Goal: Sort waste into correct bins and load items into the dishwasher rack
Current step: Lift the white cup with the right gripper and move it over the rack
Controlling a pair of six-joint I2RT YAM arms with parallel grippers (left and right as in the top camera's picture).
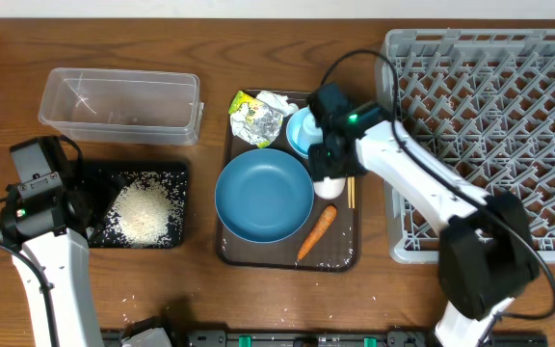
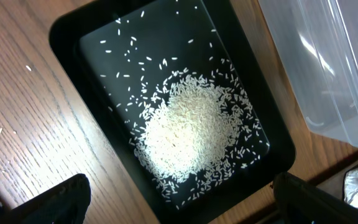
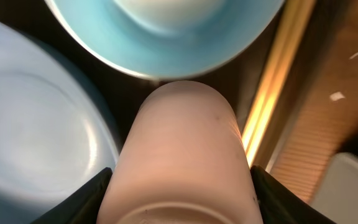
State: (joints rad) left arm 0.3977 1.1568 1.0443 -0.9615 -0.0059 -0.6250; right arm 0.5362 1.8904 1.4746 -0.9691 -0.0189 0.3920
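My right gripper (image 1: 329,162) is shut on the small white cup (image 1: 330,186), which fills the right wrist view (image 3: 179,149) between both fingers. It is held above the brown tray beside the large blue bowl (image 1: 263,195) and the light-blue cup (image 1: 302,130). The wooden chopsticks (image 1: 351,191) lie just right of it. The orange carrot (image 1: 316,231) and the crumpled wrapper (image 1: 258,118) lie on the same tray. My left gripper (image 2: 185,208) is open and empty above the black tray (image 1: 177,175), which holds a pile of white rice (image 2: 188,134).
The clear tub (image 1: 123,101) stands empty behind the black tray. The grey dishwasher rack (image 1: 489,116) stands at the right, close to the brown serving tray (image 1: 287,260). A few rice grains lie on the table (image 1: 133,301) and on the brown tray.
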